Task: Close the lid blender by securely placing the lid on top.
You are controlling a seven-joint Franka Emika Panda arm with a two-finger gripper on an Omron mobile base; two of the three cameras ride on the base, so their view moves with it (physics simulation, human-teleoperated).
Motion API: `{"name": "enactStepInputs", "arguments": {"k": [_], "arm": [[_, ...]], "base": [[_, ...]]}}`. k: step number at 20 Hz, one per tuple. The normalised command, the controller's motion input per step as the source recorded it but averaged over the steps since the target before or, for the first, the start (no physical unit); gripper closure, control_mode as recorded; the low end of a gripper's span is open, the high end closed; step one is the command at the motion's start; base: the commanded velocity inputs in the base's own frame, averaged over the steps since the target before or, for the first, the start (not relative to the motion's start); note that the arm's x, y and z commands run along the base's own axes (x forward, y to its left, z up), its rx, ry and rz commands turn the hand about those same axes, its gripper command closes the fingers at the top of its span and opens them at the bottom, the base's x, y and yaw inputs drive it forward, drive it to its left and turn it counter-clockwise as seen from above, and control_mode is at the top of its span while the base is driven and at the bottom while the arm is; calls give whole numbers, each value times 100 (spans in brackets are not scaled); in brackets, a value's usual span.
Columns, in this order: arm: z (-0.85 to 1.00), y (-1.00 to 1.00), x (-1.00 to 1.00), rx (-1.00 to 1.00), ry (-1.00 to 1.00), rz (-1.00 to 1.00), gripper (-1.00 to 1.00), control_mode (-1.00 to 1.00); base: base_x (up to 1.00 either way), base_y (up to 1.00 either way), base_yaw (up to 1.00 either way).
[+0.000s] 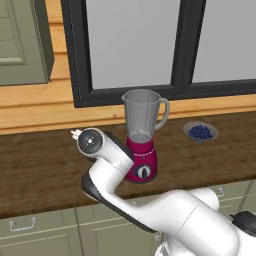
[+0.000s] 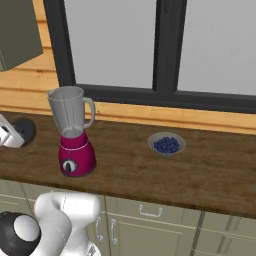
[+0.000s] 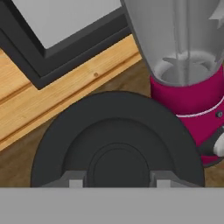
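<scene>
The blender (image 1: 142,135) has a magenta base with a dial and a tall clear grey jar, open at the top; it stands on the wooden counter (image 2: 74,135). The black round lid (image 3: 116,144) sits low over the counter, left of the blender (image 3: 188,65). My gripper (image 3: 118,181) is down on it, with one dark fingertip on each side of the raised centre knob, shut on it. From the right base view, the lid (image 2: 23,130) lies at the left edge with the white hand (image 2: 6,136) over it. In the left base view my own arm hides the lid.
A grey bowl of blueberries (image 1: 200,132) stands on the counter right of the blender (image 2: 166,144). A dark-framed window and a wooden sill run behind the counter. Drawers and cabinet doors line the front below the counter.
</scene>
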Motion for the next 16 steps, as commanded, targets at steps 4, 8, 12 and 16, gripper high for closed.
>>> {"name": "enactStepInputs", "arguments": {"k": [4,8,12,16], "arm": [[54,0,-29,0,4,12,100,-100],[50,0,-23,0,5,15,100,-100],[51,0,-20,0,5,16,100,-100],[51,-19,-21,0,0,8,100,-100]], "base": [[0,0,0],[0,0,0],[0,0,0],[0,0,0]]}}
